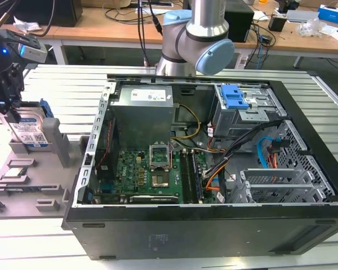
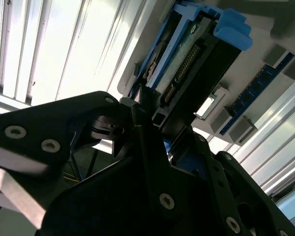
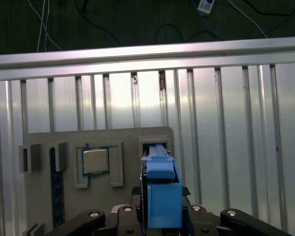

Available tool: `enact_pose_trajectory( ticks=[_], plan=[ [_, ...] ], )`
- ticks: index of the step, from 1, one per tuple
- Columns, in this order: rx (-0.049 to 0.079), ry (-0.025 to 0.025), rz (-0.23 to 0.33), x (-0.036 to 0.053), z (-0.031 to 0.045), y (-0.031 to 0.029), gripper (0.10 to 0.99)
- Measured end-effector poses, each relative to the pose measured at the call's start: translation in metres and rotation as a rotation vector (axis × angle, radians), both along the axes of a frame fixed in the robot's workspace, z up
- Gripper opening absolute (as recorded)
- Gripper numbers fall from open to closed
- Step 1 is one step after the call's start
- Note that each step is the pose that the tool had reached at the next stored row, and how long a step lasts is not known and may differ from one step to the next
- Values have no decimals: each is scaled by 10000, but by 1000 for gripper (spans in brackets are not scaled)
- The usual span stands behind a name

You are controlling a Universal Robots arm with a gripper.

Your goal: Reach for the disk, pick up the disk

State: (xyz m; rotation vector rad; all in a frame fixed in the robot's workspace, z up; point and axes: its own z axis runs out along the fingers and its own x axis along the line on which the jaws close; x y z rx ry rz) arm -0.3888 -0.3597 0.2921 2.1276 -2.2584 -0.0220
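The disk (image 1: pixel 29 130) stands on edge in a grey holder (image 1: pixel 23 151) at the exterior view's left. It is silver, with a blue-and-white label and a blue side frame. My gripper (image 1: pixel 10 109) is down over its top edge and shut on it, one finger on each flat side. In the first wrist view the blue frame of the disk (image 3: pixel 163 194) rises from its slot between my fingers (image 3: pixel 136 206). In the second wrist view the connector end of the disk (image 2: pixel 187 64) sits between the black fingers (image 2: pixel 140 123). The disk is still seated in the holder.
The grey fixture plate (image 3: pixel 123 140) also holds a square processor chip (image 3: pixel 95 161) and a memory stick (image 3: pixel 57 196). An open computer case (image 1: pixel 203 163) fills the middle of the ribbed metal table (image 1: pixel 62 79). The arm's base (image 1: pixel 194 45) stands behind the case.
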Motion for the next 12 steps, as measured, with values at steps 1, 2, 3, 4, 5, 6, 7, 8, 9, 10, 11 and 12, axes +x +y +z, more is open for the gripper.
enact_pose_trajectory(
  ticks=[1, 2, 3, 4, 5, 6, 7, 8, 9, 10, 11, 12],
  plan=[
    [0, -1, 1, 1, 2, 0, 365],
    [0, -1, 2, 1, 8, 0, 365],
    [0, 0, 2, 1, 15, 0, 365],
    [-1, 0, 2, 1, 28, -1, 365],
    [-1, 1, 1, 1, 36, 0, 365],
    [-1, 1, 1, 1, 49, -1, 365],
    [-1, 1, 1, 1, 59, 0, 365],
    [0, 1, 1, 1, 76, 0, 365],
    [-1, 1, 2, 2, 93, 0, 365],
    [-1, 1, 2, 2, 105, 0, 365],
    [-1, 2, 2, 3, 122, 0, 365],
    [-1, 1, 2, 3, 134, 0, 365]
  ],
)
